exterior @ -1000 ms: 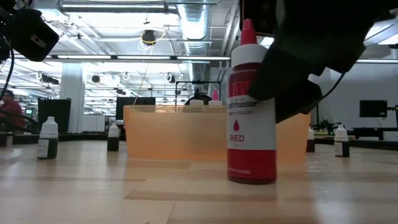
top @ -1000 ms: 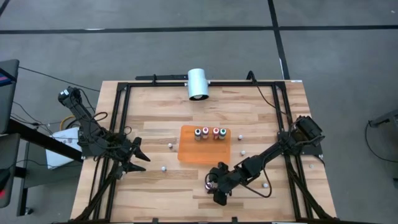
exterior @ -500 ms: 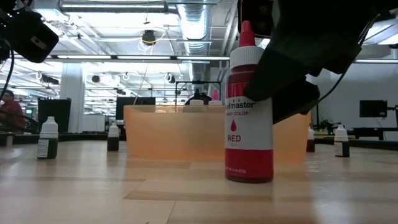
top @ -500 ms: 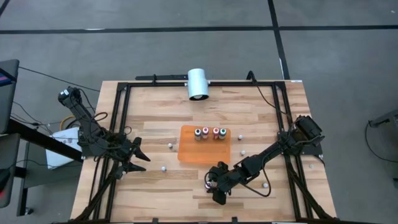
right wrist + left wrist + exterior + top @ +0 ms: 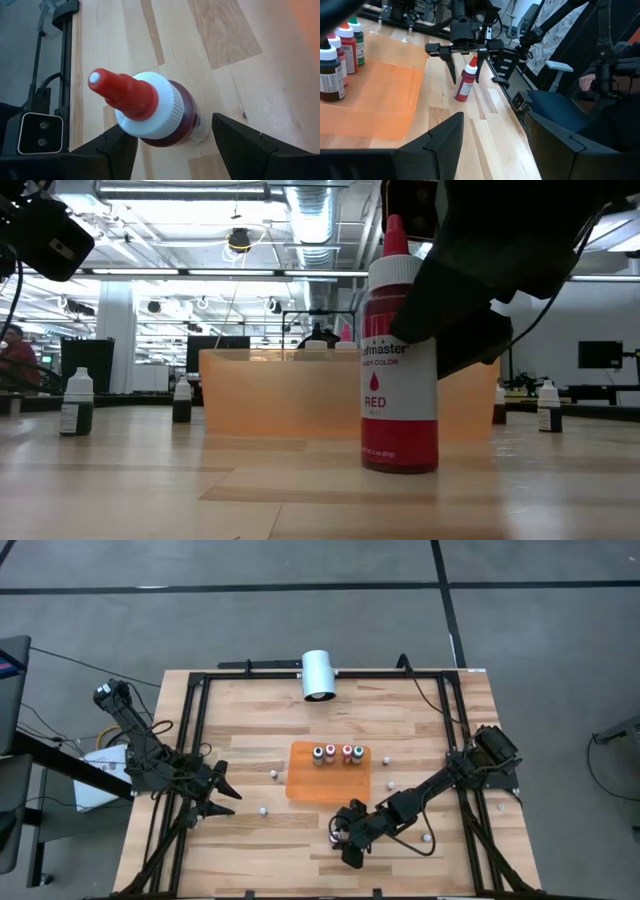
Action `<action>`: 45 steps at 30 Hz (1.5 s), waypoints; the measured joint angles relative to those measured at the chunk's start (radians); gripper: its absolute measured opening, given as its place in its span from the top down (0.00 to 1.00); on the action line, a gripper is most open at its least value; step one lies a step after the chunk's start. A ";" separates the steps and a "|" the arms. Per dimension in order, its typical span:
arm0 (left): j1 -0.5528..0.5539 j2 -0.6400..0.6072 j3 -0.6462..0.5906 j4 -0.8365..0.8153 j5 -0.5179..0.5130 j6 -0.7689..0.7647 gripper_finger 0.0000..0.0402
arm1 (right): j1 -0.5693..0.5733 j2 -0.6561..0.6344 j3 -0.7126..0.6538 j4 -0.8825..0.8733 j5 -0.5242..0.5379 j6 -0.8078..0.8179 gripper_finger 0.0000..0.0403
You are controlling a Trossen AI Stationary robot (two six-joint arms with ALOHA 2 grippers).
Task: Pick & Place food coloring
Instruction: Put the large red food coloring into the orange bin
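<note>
Red bottle (image 5: pixel 400 370) has shifted slightly left in the low view since a second ago. Left gripper (image 5: pixel 225 792) waits at the table's (image 5: pixel 250 840) left side, fingers spread, holding nothing. Orange mat (image 5: pixel 305 783) carries four bottles (image 5: pixel 338 754). Right gripper (image 5: pixel 345 837) straddles the upright red bottle near the front edge, fingers wide, not visibly clamping it.

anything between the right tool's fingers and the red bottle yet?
Nothing: the right tool straddles the red-capped food coloring bottle, with bare wooden table showing in both gaps, per the right wrist view.
</note>
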 joint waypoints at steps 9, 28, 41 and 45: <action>0.000 0.000 0.000 0.000 0.000 0.000 0.49 | -0.018 0.000 0.000 -0.001 0.005 0.023 0.53; 0.000 0.000 0.000 -0.009 0.000 0.000 0.49 | -0.019 0.000 0.000 0.000 0.005 0.010 0.67; 0.000 0.000 0.000 -0.009 0.000 -0.001 0.49 | 0.003 0.000 0.074 -0.001 0.009 -0.032 0.68; 0.000 0.000 0.000 -0.009 0.000 -0.001 0.49 | 0.003 -0.001 0.119 -0.001 0.002 -0.059 0.68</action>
